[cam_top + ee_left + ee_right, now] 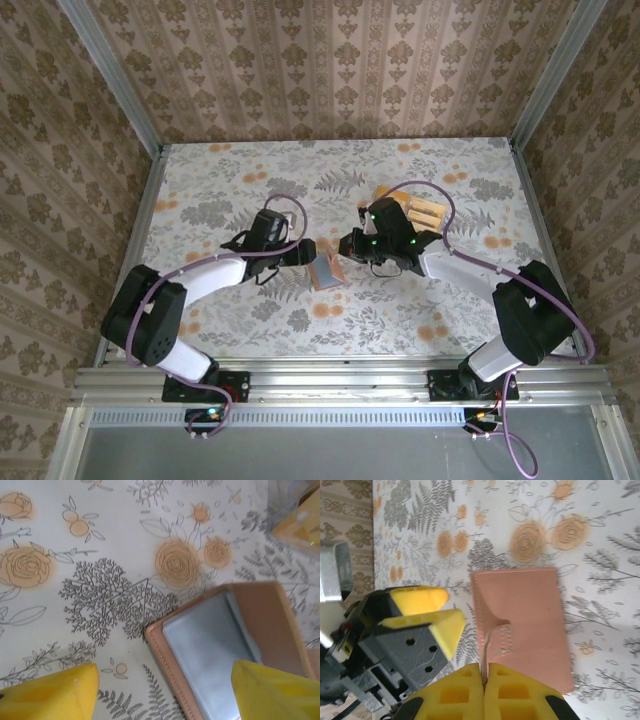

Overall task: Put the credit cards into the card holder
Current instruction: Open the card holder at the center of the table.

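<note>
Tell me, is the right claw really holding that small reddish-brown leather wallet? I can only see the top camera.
Observer: Yes. In the right wrist view the right claw is shut on the thin stitched flap of the small reddish-brown leather wallet.
Operator: Is the wallet open?
Observer: Yes. The left wrist view looks into it, and there is a shiny see-through sleeve inside.
Operator: What's the left claw doing?
Observer: The left claw is open. Its yellow foam fingers are wide apart, one over the flower-patterned table and one over the wallet's inside.
</note>
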